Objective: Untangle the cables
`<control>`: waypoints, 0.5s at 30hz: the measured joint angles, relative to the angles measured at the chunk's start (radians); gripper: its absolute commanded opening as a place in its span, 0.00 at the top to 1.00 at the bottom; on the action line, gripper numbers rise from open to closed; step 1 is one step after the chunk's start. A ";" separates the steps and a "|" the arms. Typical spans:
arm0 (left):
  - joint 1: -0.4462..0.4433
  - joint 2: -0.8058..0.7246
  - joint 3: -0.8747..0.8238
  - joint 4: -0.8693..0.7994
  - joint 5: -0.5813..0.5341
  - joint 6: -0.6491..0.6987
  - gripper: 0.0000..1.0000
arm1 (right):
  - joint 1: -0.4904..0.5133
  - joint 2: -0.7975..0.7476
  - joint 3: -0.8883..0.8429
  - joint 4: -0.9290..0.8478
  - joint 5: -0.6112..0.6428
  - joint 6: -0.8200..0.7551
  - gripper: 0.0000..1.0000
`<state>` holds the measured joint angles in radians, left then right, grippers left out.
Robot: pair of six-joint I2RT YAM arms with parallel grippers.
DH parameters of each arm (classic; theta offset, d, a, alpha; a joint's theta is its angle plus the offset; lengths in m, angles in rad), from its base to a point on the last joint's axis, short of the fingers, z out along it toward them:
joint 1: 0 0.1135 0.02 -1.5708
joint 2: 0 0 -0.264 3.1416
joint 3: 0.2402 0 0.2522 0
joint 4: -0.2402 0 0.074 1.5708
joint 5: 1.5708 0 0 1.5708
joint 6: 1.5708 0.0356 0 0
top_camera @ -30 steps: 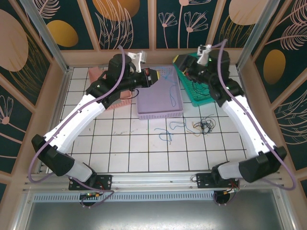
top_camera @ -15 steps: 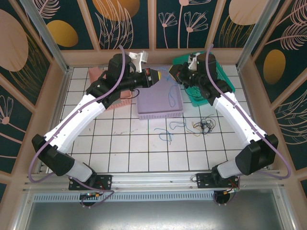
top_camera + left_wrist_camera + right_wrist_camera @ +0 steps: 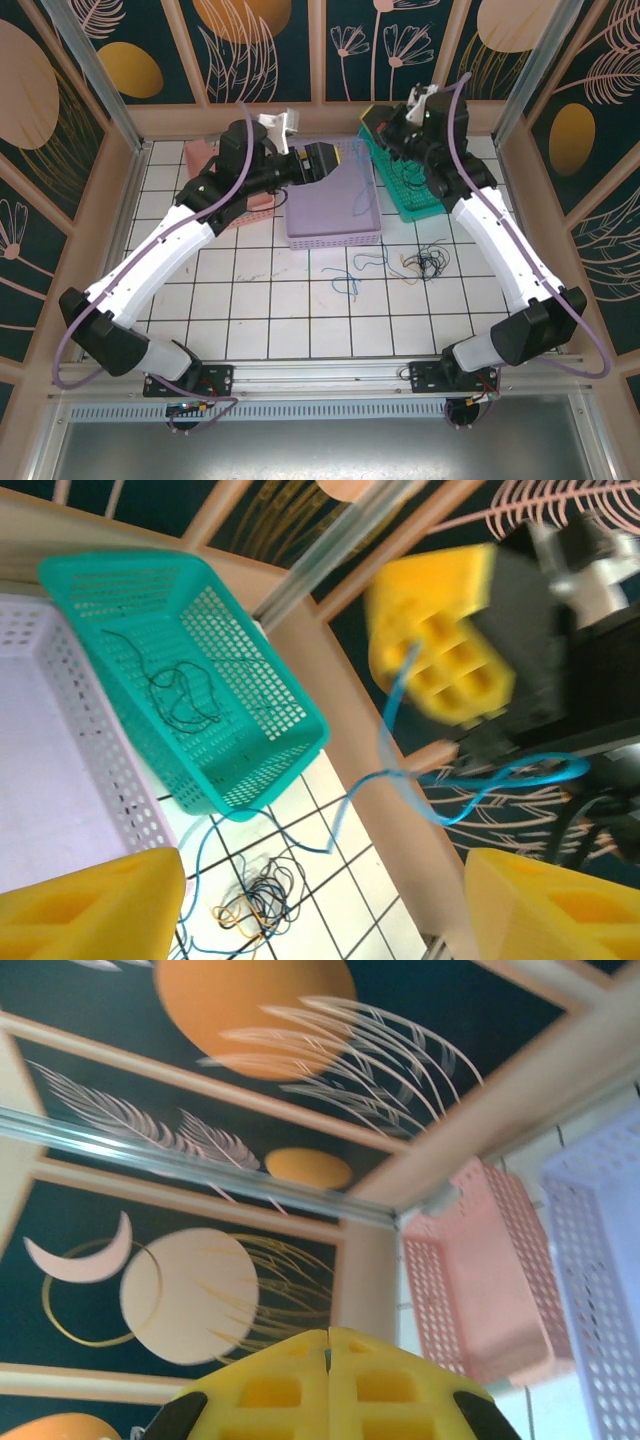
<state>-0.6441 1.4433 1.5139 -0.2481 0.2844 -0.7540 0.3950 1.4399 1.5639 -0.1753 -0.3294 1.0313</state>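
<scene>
white tiled table (image 3: 250,300) inside a booth of dark floral panels. nearest, the tangled clump (image 3: 428,262) lies on the tiles, well short of the right gripper (image 3: 374,124). the left gripper (image 3: 332,160) is spread and empty over the purple basket (image 3: 310,215). the right gripper is clenched, seemingly pinching the blue cable (image 3: 400,780) to draw it free. the strand hangs from its fingers toward the left gripper. just beyond, a dark cable (image 3: 180,695) lies in the green basket (image 3: 290,730).

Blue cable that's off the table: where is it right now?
In the top view the blue cable hangs from the shut right gripper at the back, above the purple basket's right side, just left of the teal basket.
</scene>
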 measured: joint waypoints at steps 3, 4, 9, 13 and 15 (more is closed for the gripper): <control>0.013 -0.046 -0.070 0.050 -0.037 -0.081 0.26 | -0.020 -0.005 0.037 0.026 0.018 0.002 1.00; 0.021 -0.059 -0.098 0.072 -0.044 -0.123 0.27 | -0.026 -0.005 0.048 0.033 0.019 0.005 1.00; 0.075 -0.074 -0.275 0.238 -0.041 -0.454 0.28 | -0.055 -0.005 0.096 0.089 0.018 0.029 1.00; 0.079 -0.013 -0.389 0.400 0.013 -0.746 0.21 | -0.055 0.004 0.104 0.143 -0.004 0.049 1.00; 0.079 0.017 -0.422 0.440 0.039 -0.867 0.18 | -0.055 0.012 0.104 0.164 -0.014 0.052 1.00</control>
<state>-0.5655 1.4605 1.0920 0.1917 0.3237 -1.6207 0.3401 1.4521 1.6676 -0.0109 -0.3431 1.0836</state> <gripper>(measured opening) 0.791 0.054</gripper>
